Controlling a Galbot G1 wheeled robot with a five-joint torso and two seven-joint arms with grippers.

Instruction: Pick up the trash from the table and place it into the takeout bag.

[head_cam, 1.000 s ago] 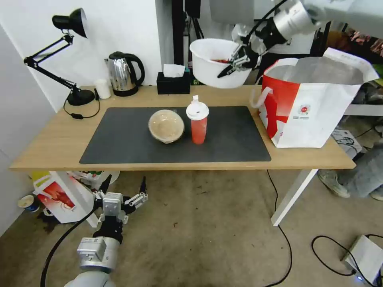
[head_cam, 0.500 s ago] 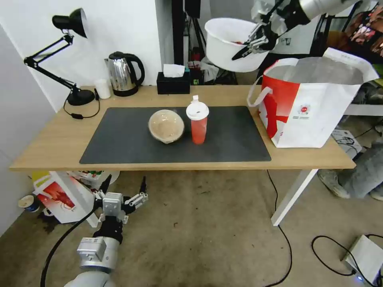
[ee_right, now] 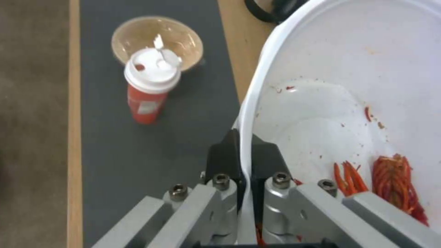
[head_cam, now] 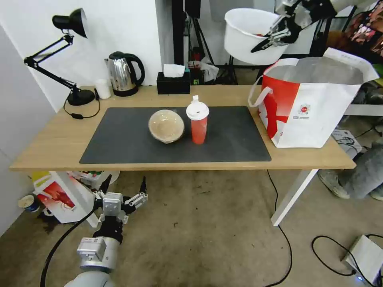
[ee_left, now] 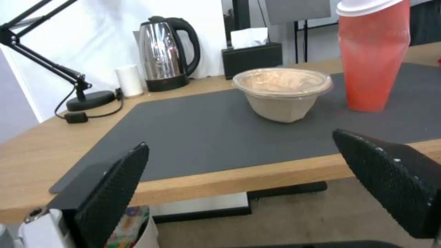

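Hanging low in front of the table (head_cam: 48, 147), below its light-wood edge, left gripper (head_cam: 123, 190) sits idle over the floor with its black textured fingers (ee_left: 115, 186) spread apart, nothing between them. On the flat dark grey mat (head_cam: 131, 139) a small round beige bowl (head_cam: 166, 125) with a clear film top stands just beside a tall red cup (head_cam: 198, 124) with a white plastic lid, cup to the right, both upright. Further back: shiny steel kettle (head_cam: 123, 73), black tissue box (head_cam: 173, 82). Up high at the right, the big white plastic bowl (head_cam: 249, 36) is held in the air, tilted, smooth inside with red stringy scraps (ee_right: 395, 182) in its low side. Right gripper (head_cam: 275, 38) is clamped on the bowl's thin rim, one finger inside, one outside. Bowl hangs above and just left of the open boxy red-and-white bag (head_cam: 311, 103), silver lined, standing on the table's right end, white loop handle facing the mat.
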